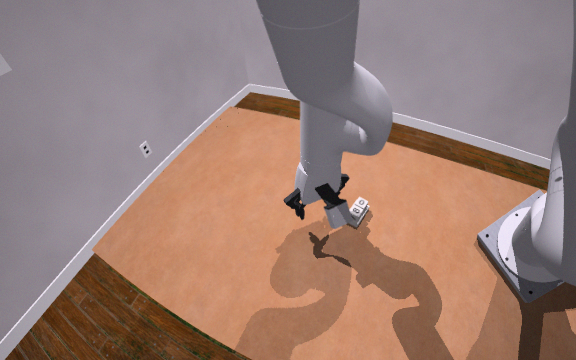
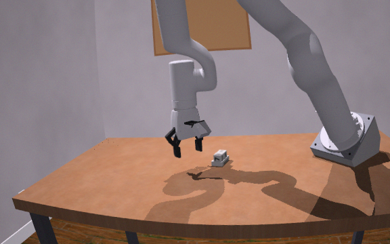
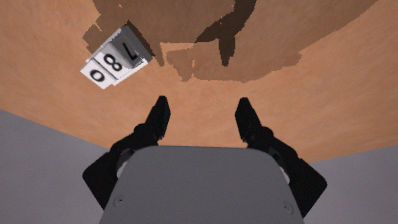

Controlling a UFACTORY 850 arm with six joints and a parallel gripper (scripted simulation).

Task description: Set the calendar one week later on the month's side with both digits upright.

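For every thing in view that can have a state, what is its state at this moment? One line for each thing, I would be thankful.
Gripper: open, raised above the table.
Two cubes: side by side in the tray, not gripped.
Tray: on the table.
Table: standing, partly shadowed.

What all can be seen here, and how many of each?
calendar cubes: two, white with dark digits, side by side in the tray
calendar tray: one, light grey, on the table
table: one, orange-brown top, under the tray
board: one, tan, on the wall
wall outlet: one, white, low on the wall
wall plate: one, pale, higher up
floor: one, brown wood, below the table
robot arm: one, light grey, base on the table
gripper: one, grey with black fingers, open beside the tray
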